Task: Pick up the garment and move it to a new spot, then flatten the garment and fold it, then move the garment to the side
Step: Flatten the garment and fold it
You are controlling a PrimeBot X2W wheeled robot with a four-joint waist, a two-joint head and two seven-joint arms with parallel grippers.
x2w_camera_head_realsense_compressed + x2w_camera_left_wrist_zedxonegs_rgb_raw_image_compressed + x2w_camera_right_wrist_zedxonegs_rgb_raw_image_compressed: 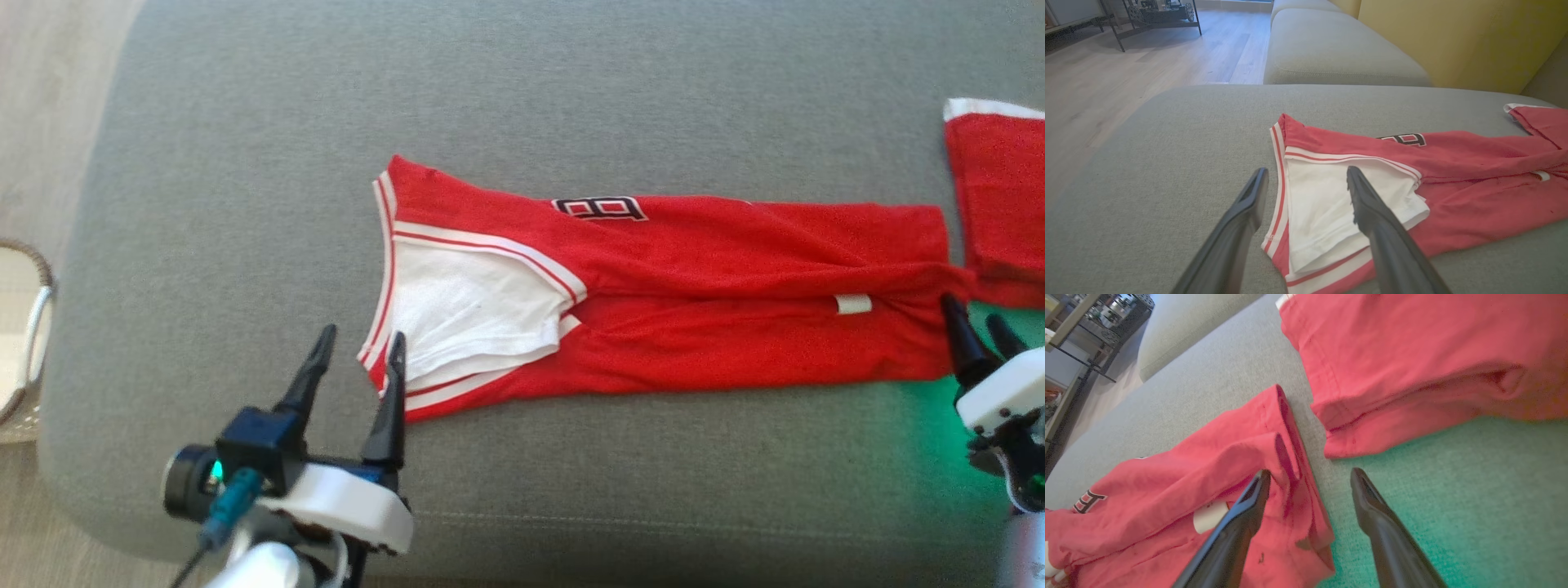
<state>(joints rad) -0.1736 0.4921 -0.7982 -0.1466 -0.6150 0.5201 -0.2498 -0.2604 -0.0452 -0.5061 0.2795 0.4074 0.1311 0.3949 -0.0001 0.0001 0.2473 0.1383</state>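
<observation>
A red garment (735,269) with white trim and a white inner panel lies on the grey cushion (245,163), folded lengthwise into a long strip. My left gripper (362,335) stands open at its near left corner. In the left wrist view that gripper (1306,170) straddles the striped edge, one finger over bare cushion and the other over the white panel (1323,204). My right gripper (970,309) is open at the strip's right end. In the right wrist view this gripper (1310,471) has one finger over the red hem (1286,457) and the other over cushion.
A second red piece of clothing (1000,196) lies at the far right, a narrow gap from the strip. A woven basket (24,343) stands off the cushion's left edge. Beyond are another grey cushion (1331,45), a yellow backrest (1453,36) and wood floor with a metal shelf (1159,16).
</observation>
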